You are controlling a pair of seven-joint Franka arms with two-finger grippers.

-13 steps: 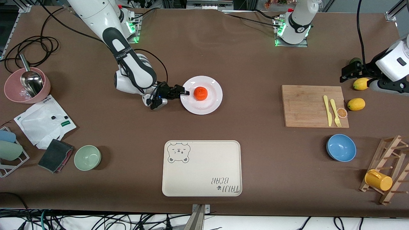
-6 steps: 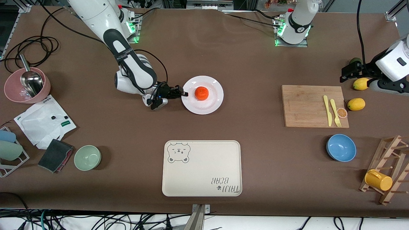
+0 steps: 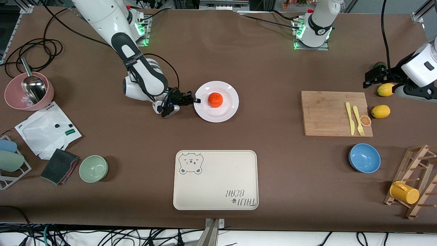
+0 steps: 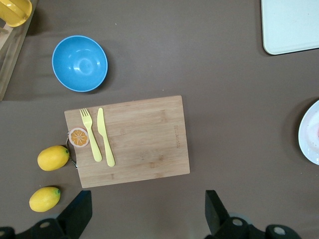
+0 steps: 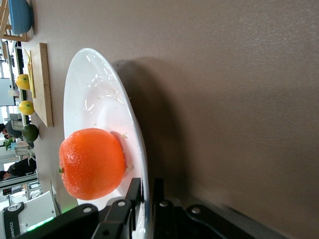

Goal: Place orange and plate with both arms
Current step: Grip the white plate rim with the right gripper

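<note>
The orange [image 3: 215, 99] sits on the white plate [image 3: 225, 111] near the table's middle. My right gripper [image 3: 196, 100] is low at the plate's edge toward the right arm's end, shut on the rim. In the right wrist view the gripper [image 5: 147, 191] has one finger above the rim and one below, with the orange [image 5: 92, 163] right beside them on the plate [image 5: 94, 94]. My left gripper [image 3: 372, 77] waits open and empty over the left arm's end of the table, near a lemon. Its spread fingers show in the left wrist view [image 4: 149, 214].
A cream bear-print tray [image 3: 215, 179] lies nearer the camera than the plate. A wooden cutting board [image 3: 327, 112] holds a yellow knife and fork. Two lemons [image 3: 380, 111], a blue bowl [image 3: 364, 158], a green bowl [image 3: 93, 168] and a pink bowl [image 3: 13, 99] stand around.
The right gripper, the plate and the orange on it have shifted slightly toward the left arm's end. The left arm has not moved.
</note>
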